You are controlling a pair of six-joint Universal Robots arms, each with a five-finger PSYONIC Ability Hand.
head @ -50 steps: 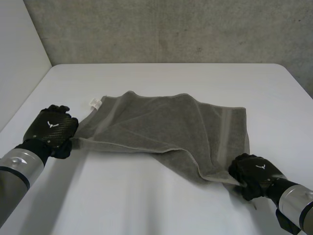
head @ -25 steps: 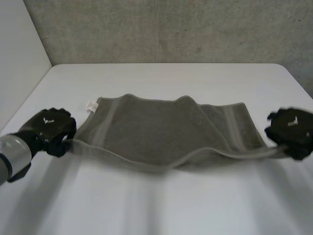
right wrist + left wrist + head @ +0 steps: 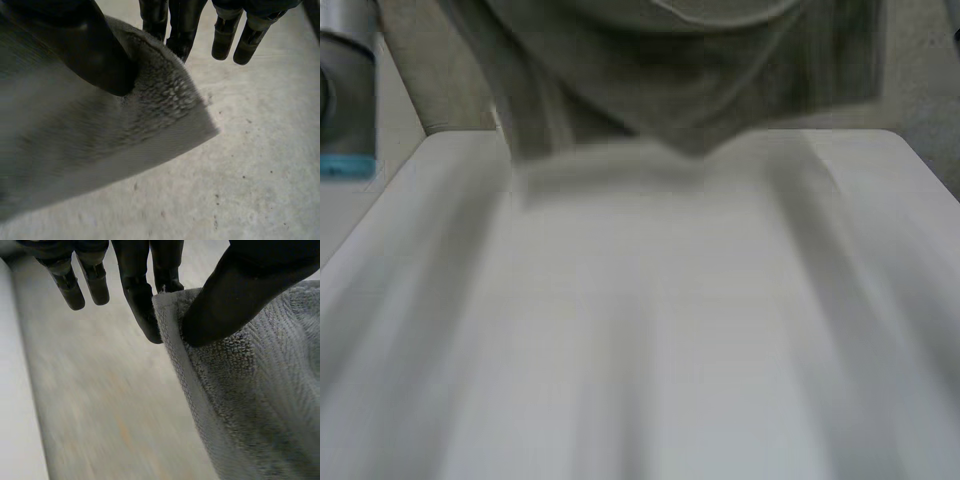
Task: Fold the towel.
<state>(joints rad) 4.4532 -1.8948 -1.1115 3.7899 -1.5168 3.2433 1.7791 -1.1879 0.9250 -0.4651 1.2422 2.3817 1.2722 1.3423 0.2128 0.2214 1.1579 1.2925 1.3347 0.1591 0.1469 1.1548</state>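
Towel (image 3: 660, 60) hangs up high over the far end of the white table (image 3: 640, 330) in head view, w/ the left arm (image 3: 345, 90) beside it. Left wrist view: left hand (image 3: 245, 290) pinches the towel's edge btw thumb & a finger; its other fingers stick out straight. Right wrist view: right hand (image 3: 85, 45) pinches a towel corner the same way.

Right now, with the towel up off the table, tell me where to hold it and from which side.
Grip the towel at its two upper corners: the left robot hand pinches one between thumb and fingers, the right robot hand the other. Come from the outer sides, so it hangs spread between them.
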